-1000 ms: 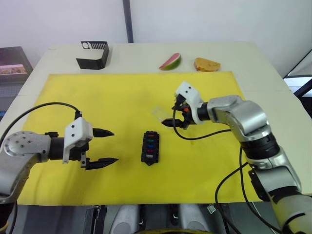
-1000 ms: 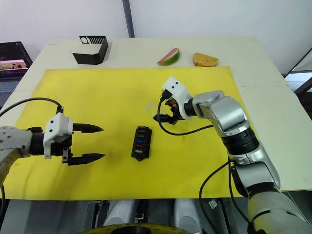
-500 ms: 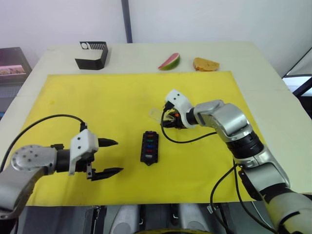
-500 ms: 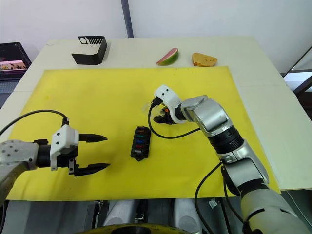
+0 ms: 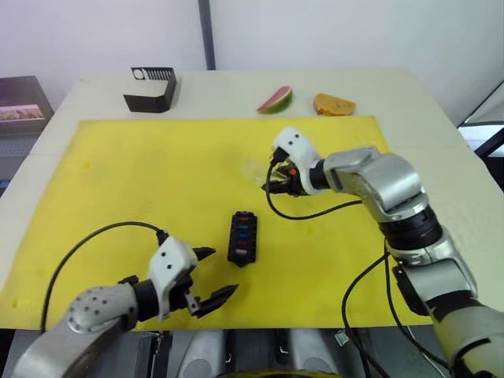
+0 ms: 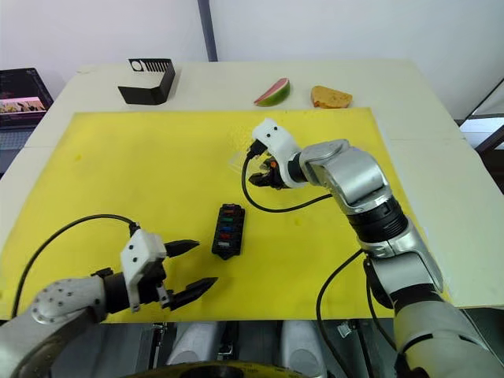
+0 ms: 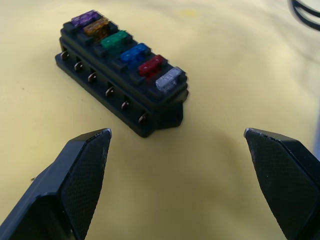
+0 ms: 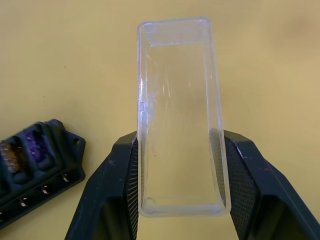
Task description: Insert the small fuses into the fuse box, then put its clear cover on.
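The black fuse box lies mid-mat with a row of small fuses seated in its slots: purple, orange, green, blue, red and grey. My right gripper is behind it and a little to the right, shut on the clear cover. The cover is pinched across its width between both fingers and sticks out beyond the fingertips. My left gripper hangs open near the mat's front edge, just left of the fuse box's tab end, with nothing between its fingers.
A yellow mat covers most of the table. At the back stand a black slotted stand, a watermelon slice and a piece of bread. A black cable loops under the right gripper.
The right gripper reached the clear cover and shut on it, now holding it slightly farther back. The left gripper moved nearer the front edge and rightward, closer to the fuse box.
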### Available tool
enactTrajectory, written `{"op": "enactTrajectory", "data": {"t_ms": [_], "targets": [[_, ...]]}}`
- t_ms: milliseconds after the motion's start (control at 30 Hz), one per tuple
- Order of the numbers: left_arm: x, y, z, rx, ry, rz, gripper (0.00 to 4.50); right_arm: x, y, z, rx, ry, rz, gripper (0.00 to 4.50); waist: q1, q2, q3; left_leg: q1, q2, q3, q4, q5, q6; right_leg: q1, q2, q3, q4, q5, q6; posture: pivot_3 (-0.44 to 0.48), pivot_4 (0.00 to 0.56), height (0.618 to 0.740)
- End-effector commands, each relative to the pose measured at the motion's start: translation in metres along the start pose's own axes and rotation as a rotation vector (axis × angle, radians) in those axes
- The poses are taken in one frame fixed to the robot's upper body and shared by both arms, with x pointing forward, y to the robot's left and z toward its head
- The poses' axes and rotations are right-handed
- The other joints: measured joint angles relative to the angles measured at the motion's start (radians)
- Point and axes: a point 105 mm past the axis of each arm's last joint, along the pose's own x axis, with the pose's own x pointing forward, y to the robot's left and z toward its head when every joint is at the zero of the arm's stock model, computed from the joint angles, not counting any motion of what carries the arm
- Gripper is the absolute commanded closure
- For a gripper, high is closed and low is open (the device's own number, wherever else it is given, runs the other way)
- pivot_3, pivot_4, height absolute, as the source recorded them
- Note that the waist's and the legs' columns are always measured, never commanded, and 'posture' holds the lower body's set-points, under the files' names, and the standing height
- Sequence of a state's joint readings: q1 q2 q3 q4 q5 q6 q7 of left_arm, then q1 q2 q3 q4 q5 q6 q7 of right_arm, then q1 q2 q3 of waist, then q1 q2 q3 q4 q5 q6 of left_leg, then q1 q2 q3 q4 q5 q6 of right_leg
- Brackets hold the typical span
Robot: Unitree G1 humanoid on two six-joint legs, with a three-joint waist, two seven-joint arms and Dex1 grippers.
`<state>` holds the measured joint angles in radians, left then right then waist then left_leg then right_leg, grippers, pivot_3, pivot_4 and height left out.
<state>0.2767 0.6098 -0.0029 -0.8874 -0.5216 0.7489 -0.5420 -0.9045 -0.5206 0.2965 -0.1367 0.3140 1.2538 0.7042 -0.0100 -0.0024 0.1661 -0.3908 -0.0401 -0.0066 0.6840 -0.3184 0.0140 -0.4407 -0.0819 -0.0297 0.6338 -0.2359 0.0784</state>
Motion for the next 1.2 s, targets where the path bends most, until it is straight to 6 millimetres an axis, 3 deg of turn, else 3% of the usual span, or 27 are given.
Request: {"op": "enactTrajectory", "data": {"t_ms": [33, 233, 500, 700, 900, 1000, 1067, 1200], "targets": [[0.010, 0.000, 0.009, 0.006, -0.046, 0.109, 0.00, -0.019, 0.003, 0.022, -0.048, -0.070, -0.002, 2.80, -0.001, -0.001, 0.000, 0.000, 0.000, 0.000, 0.000, 0.000, 0.000, 0.000, 0.000, 0.000, 0.000, 0.000, 0.000, 0.000, 0.150, 0.740], [0.025, 0.001, 0.007, -0.033, -0.059, 0.257, 0.00, -0.031, 0.005, 0.028, -0.054, -0.076, -0.010, 2.80, -0.001, 0.000, -0.001, 0.000, 0.000, 0.000, 0.000, 0.000, 0.000, 0.000, 0.000, 0.000, 0.000, 0.000, 0.000, 0.000, 0.150, 0.740], [0.043, -0.015, 0.002, -0.051, -0.029, 0.274, 0.00, -0.040, 0.003, 0.031, -0.047, -0.077, -0.033, 2.80, 0.002, 0.000, -0.001, 0.000, 0.000, 0.000, 0.000, 0.000, 0.001, 0.000, 0.000, 0.000, 0.000, 0.000, 0.000, 0.000, 0.150, 0.740], [0.054, -0.004, 0.001, -0.028, -0.009, 0.395, 0.00, -0.040, 0.003, 0.030, -0.047, -0.076, -0.043, 2.80, 0.001, 0.000, -0.001, 0.000, 0.000, 0.000, 0.000, -0.001, 0.002, 0.000, 0.000, 0.000, 0.000, 0.000, 0.000, 0.000, 0.150, 0.740], [0.053, 0.005, -0.002, -0.024, 0.005, 0.474, 0.00, -0.042, 0.003, 0.028, -0.056, -0.074, -0.057, 2.80, 0.001, 0.000, -0.001, 0.000, 0.000, 0.000, 0.000, -0.001, 0.002, 0.000, 0.000, 0.000, 0.000, 0.000, 0.000, 0.000, 0.150, 0.740], [0.048, 0.008, 0.000, -0.031, -0.008, 0.494, 0.81, -0.043, 0.003, 0.027, -0.057, -0.075, -0.062, 2.80, 0.000, 0.000, -0.001, 0.000, 0.000, 0.000, 0.000, -0.001, 0.002, 0.000, 0.000, 0.000, 0.000, 0.000, 0.000, 0.000, 0.150, 0.740], [0.043, 0.011, 0.000, -0.021, -0.005, 0.516, 1.76, -0.044, 0.002, 0.026, -0.059, -0.078, -0.064, 2.80, 0.000, 0.000, -0.001, 0.000, 0.000, 0.000, 0.000, -0.001, 0.002, 0.000, 0.000, 0.000, 0.000, 0.000, 0.000, 0.000, 0.150, 0.740], [0.032, 0.017, -0.002, -0.013, 0.003, 0.536, 1.76, -0.044, 0.001, 0.026, -0.059, -0.084, -0.072, 2.80, -0.001, 0.000, -0.001, 0.000, 0.000, 0.000, 0.000, -0.001, 0.002, 0.000, 0.000, 0.000, 0.000, 0.000, 0.000, 0.000, 0.150, 0.740]]}}
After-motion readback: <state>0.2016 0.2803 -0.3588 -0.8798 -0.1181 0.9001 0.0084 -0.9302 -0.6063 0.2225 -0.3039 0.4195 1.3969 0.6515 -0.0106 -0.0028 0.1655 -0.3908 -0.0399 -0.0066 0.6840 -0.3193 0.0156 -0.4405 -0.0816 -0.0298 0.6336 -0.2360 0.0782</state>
